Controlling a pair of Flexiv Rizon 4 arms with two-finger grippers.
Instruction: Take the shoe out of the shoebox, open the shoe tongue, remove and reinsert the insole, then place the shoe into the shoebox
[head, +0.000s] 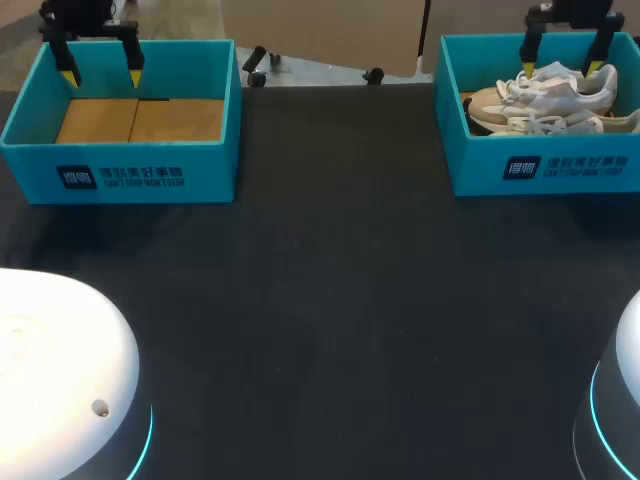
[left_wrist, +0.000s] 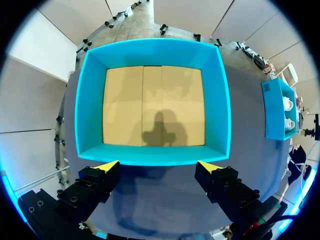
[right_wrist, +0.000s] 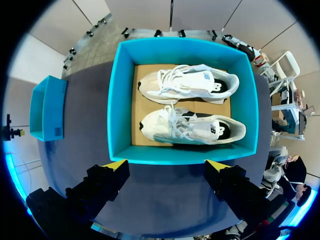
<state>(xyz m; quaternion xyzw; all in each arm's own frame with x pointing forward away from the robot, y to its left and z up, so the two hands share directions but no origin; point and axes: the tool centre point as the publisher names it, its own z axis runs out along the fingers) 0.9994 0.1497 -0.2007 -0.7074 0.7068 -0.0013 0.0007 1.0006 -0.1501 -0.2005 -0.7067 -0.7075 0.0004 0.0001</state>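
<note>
Task not yet begun: both shoes (right_wrist: 192, 127) lie inside the shoebox (right_wrist: 120, 100) on the bench (head: 330, 300), our right fingers (right_wrist: 116, 165) spread wide and empty above it. Well apart from the shoebox, our left fingers (left_wrist: 107, 166) hang equally wide over an empty box (left_wrist: 85, 100). Every step is left to do.

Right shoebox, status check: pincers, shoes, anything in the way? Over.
Both pincers open: left pincer above the left shoebox, right pincer above the right shoebox. Two white shoes lying inside, untouched. Nothing between right pincer and shoes.
</note>
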